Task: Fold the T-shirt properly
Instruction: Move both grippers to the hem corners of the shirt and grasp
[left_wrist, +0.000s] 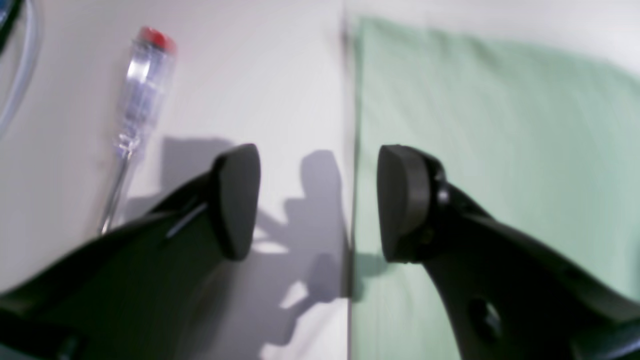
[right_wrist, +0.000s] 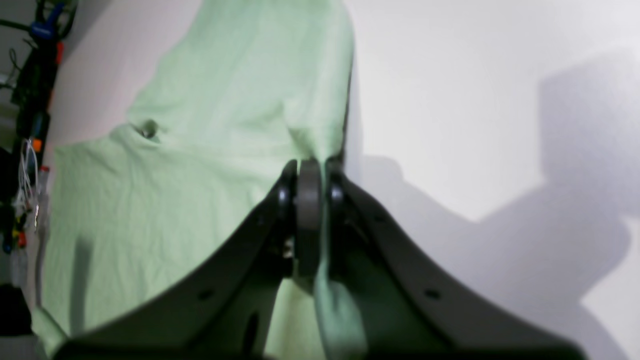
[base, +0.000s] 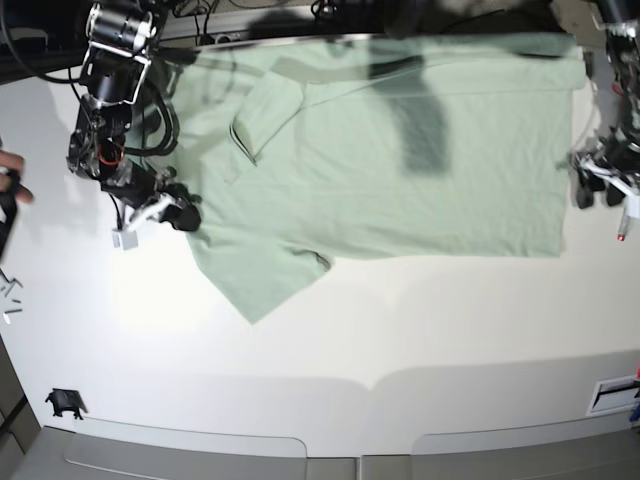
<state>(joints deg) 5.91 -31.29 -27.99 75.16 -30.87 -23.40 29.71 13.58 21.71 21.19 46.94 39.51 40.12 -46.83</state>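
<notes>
The pale mint-green T-shirt (base: 400, 160) lies spread flat on the white table, collar (base: 245, 135) to the left and hem to the right. My right gripper (base: 185, 215) is at the shirt's left edge by the near sleeve. In the right wrist view it (right_wrist: 310, 175) is shut on a pinched fold of the shirt (right_wrist: 200, 150). My left gripper (base: 592, 190) is at the hem's right edge. In the left wrist view it (left_wrist: 318, 202) is open and empty, straddling the shirt's (left_wrist: 500, 125) straight edge above the table.
A clear-handled screwdriver with a red cap (left_wrist: 137, 100) lies on the table just beyond the hem, next to my left gripper. A person's hand (base: 10, 185) shows at the left edge. A small black part (base: 65, 403) lies at the front left. Cables run along the back.
</notes>
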